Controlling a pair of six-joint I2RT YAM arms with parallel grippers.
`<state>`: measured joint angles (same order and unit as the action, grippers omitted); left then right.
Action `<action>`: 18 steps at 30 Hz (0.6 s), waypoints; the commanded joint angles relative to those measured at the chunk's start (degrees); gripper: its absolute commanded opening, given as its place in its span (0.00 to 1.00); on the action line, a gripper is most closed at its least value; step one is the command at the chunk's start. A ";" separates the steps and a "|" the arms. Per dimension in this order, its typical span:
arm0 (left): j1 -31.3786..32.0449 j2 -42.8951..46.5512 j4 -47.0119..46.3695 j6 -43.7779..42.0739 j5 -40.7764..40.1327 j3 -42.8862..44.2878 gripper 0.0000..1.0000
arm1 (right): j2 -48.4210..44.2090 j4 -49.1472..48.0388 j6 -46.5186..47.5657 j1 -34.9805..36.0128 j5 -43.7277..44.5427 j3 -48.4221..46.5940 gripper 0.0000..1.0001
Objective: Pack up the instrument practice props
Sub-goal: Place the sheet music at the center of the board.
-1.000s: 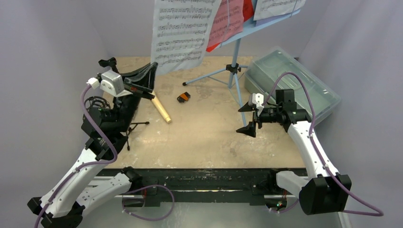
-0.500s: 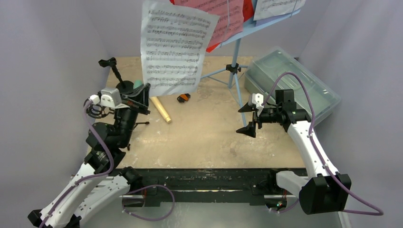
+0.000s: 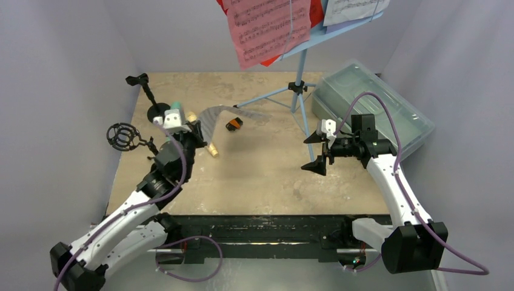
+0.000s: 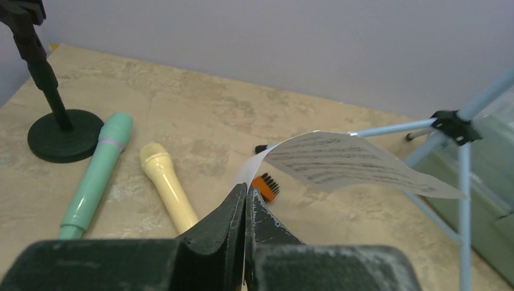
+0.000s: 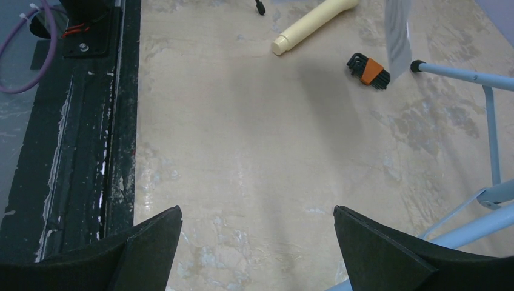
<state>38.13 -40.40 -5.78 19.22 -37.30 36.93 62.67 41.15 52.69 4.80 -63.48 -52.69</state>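
L gripper [image 4: 245,193] clamped on white music sheet [image 4: 351,163], high, left of centre, just beside beige mic [image 4: 170,191]. R gripper [image 3: 316,152] spread wide, empty, near light-blue rack legs [image 3: 267,97].

white music sheet [image 4: 339,163], curled, edge pinched

I work in a robotics lab cell: plain grey walls [image 3: 54,73] box in a stone-patterned worktop [image 3: 254,176], and my left arm [image 3: 130,209] and right arm [image 3: 397,191] are bolted to a black rail [image 3: 260,229] at its near edge.
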 commanded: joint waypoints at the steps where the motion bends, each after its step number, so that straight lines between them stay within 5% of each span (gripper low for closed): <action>1: -4.95 -11.84 -4.51 -3.08 1.28 5.90 0.00 | 0.25 0.68 1.31 -0.18 0.33 0.13 0.99; 5: -18.05 -24.56 -7.02 0.53 18.21 11.06 0.00 | 0.17 1.12 1.70 -0.18 0.17 0.04 0.99; 10: -23.97 -35.55 -8.21 5.50 33.68 19.52 0.00 | 0.08 1.48 2.05 -0.18 -0.23 0.00 0.99; 18: -27.75 -42.93 0.94 17.96 20.56 31.07 0.00 | 0.21 2.26 2.98 -0.22 -0.50 -0.13 0.99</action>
<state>13.23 -81.03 -7.79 28.62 -11.53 61.58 62.67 42.59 54.26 4.80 -63.55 -52.69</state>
